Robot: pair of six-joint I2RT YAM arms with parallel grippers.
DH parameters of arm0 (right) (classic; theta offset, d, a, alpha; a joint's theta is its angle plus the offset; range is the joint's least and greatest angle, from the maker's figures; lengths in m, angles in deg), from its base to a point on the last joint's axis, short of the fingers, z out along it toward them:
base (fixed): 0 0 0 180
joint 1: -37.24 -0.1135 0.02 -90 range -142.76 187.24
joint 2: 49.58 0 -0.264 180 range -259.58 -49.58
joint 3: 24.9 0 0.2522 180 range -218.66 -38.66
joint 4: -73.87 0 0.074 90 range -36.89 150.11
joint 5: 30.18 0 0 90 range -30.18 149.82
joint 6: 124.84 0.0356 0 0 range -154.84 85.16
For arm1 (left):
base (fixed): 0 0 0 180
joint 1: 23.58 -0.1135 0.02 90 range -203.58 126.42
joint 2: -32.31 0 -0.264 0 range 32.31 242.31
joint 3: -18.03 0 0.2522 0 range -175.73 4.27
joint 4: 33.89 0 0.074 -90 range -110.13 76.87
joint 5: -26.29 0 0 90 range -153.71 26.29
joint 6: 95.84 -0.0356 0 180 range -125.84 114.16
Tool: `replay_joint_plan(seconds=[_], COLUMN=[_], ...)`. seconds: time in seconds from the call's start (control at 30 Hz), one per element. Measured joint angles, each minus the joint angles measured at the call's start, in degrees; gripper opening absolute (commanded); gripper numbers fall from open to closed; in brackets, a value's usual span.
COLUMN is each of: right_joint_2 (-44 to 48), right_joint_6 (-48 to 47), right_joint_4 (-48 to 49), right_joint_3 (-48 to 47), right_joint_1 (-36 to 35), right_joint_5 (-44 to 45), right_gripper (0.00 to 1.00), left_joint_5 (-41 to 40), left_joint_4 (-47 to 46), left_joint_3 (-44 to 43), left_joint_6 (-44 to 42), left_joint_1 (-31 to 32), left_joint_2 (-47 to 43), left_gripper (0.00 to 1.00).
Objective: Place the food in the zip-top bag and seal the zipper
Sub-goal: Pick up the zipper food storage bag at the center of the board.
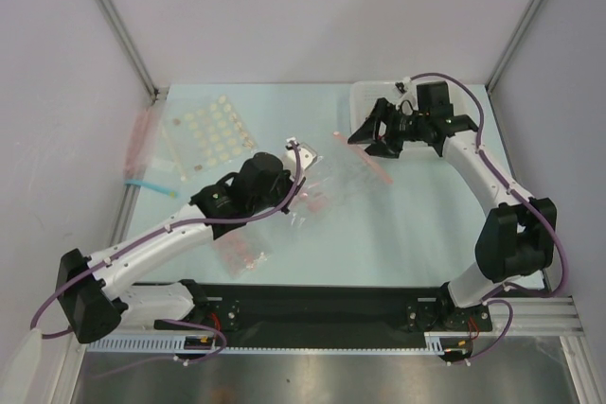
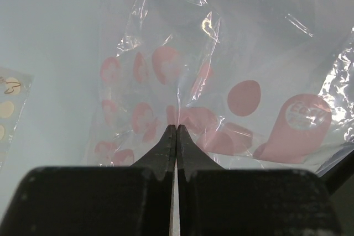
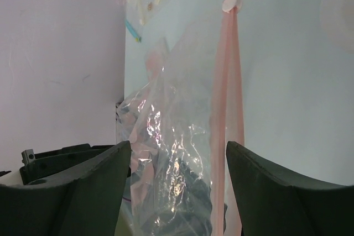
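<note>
Three pale walls (image 1: 312, 7); zip-top bag (image 1: 338, 180) on light-blue table (image 1: 417, 234).

Left arm (image 1: 161, 234): stretched low from its base at the near left, forearm running up and to the right.
Left gripper (image 2: 176, 129): fingers pressed flat together, tips nipping a fold of the zip-top bag (image 2: 182, 26).
Right arm (image 1: 488, 172): bent at the elbow on the near right, forearm angled away and to the left.
Right gripper (image 3: 177, 146): fingers spread wide apart, nothing between the tips, pointing left.
</note>
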Motion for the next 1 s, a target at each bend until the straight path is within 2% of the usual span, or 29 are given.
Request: replay_joint_plan(seconds=[0.17, 0.27, 0.3, 0.37, 0.4, 0.43, 0.5, 0.53, 0.57, 0.67, 0.73, 0.83, 1.0], right_joint_2=[-0.17, -0.17, -0.2, -0.2, -0.2, -0.2, -0.2, -0.2, -0.2, -0.15, 0.22, 2.38, 11.76], right_joint_6=[-0.35, -0.24, -0.31, -0.44, -0.15, -0.31, -0.15, -0.15, -0.22, -0.81, -1.88, -4.37, -9.94], right_joint_4=[-0.48, -0.13, -0.07, 0.2, 0.44, 0.92, 1.53, 1.77, 1.95, 2.27, 2.19, 1.99, 2.08], right_joint_3=[0.7, 1.31, 1.42, 1.49, 1.49, 1.49, 1.49, 1.49, 1.49, 1.49, 1.49, 2.16, 6.08], right_joint_1=[-0.22, -0.24, -0.24, -0.24, -0.24, -0.24, -0.24, -0.24, -0.24, -0.24, -0.28, -0.59, -2.82], right_joint_5=[-0.63, -1.81, -2.08, -2.97, -3.39, -3.93, -4.76, -5.01, -5.11, -5.05, -4.44, -2.12, 4.07], right_gripper=[0.71, 0.56, 0.44, 0.31, 0.18, 0.11, 0.0, 0.0, 0.0, 0.0, 0.0, 0.0, 0.0], left_joint_5=[-0.07, -0.17, -0.24, -0.57, -0.66, -0.76, -0.81, -0.74, -0.7, -0.39, -0.07, -0.02, 0.66], left_joint_4=[-0.31, -0.33, -0.35, -0.39, -0.44, -0.42, 0.0, 0.55, 1.22, 2.8, 3.41, 6.54, 13.25], left_joint_3=[0.0, 0.0, 0.0, 0.0, -0.02, -0.15, -0.9, -1.64, -2.62, -5.95, -8.72, -15.32, -34.14], left_joint_6=[-0.76, -1.25, -1.33, -1.7, -1.7, -1.7, -1.84, -1.6, -1.22, 1.27, 3.13, 6.86, 14.29], left_joint_1=[0.46, 0.72, 0.79, 0.9, 0.92, 0.92, 0.94, 0.94, 0.94, 0.98, 1.01, 1.01, 0.85], left_joint_2=[-0.02, -0.02, 0.0, 0.17, 0.35, 0.68, 1.49, 1.99, 2.43, 2.8, 2.8, 3.43, 11.06], left_gripper=[0.0, 0.0, 0.0, 0.01, 0.05, 0.1, 0.35, 0.46, 0.66, 0.85, 0.88, 0.88, 0.88])
